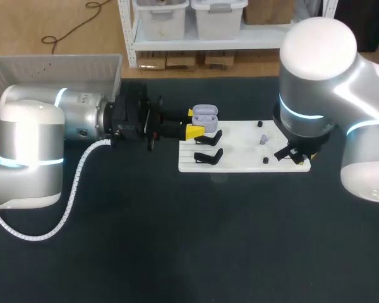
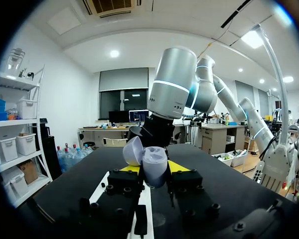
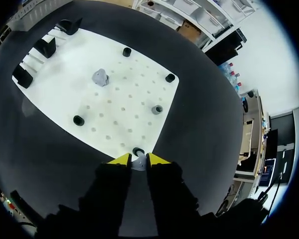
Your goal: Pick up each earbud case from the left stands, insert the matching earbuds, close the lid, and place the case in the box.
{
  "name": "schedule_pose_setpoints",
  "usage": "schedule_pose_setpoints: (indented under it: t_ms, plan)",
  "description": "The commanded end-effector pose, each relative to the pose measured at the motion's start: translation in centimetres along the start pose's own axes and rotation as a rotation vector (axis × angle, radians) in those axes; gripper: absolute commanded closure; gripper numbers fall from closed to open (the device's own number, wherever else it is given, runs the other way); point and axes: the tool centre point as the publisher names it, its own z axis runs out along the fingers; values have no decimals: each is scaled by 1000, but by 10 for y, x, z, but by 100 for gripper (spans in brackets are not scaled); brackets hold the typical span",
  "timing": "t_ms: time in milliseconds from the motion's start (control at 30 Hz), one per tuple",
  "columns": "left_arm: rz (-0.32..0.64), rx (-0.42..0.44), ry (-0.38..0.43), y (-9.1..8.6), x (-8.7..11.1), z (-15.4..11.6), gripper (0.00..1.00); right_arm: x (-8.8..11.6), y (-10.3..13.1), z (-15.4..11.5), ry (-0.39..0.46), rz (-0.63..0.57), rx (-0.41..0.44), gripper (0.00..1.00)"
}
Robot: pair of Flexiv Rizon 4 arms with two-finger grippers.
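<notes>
My left gripper (image 1: 193,122) is shut on a lavender earbud case (image 1: 204,115), holding it with the lid open at the left end of the white board (image 1: 240,165). In the left wrist view the case (image 2: 155,167) sits between the yellow tips of the left gripper (image 2: 154,172), its lid (image 2: 133,150) tipped back. My right gripper (image 3: 138,160) is down at the board's right edge, and its yellow tips press a small grey earbud (image 3: 138,163) from both sides beside a black peg (image 3: 137,151). Another lavender earbud (image 3: 100,77) (image 1: 264,139) rests on the board.
Black case stands (image 1: 208,137) (image 1: 208,156) sit on the board's left part, just under the held case. Small black pegs (image 1: 259,124) (image 1: 265,160) dot the board's right part. A grey box (image 1: 50,69) stands at the back left. My right arm (image 1: 316,76) looms over the board's right end.
</notes>
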Motion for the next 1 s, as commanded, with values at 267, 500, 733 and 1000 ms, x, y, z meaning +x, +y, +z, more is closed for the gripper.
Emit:
schedule_pose_setpoints:
  t_ms: [267, 500, 733, 1000]
  plan:
    - [2, -4, -2, -1, 1, 0, 100, 4, 4, -11, -18, 14, 2, 100]
    - [2, -4, -2, -1, 1, 0, 100, 8, 7, -46, -28, 45, -6, 100]
    - [2, -4, -2, -1, 1, 0, 100, 2, 18, -122, 5, 80, -45, 100]
    - [2, -4, -2, -1, 1, 0, 100, -3, 37, -188, 138, 161, -64, 100]
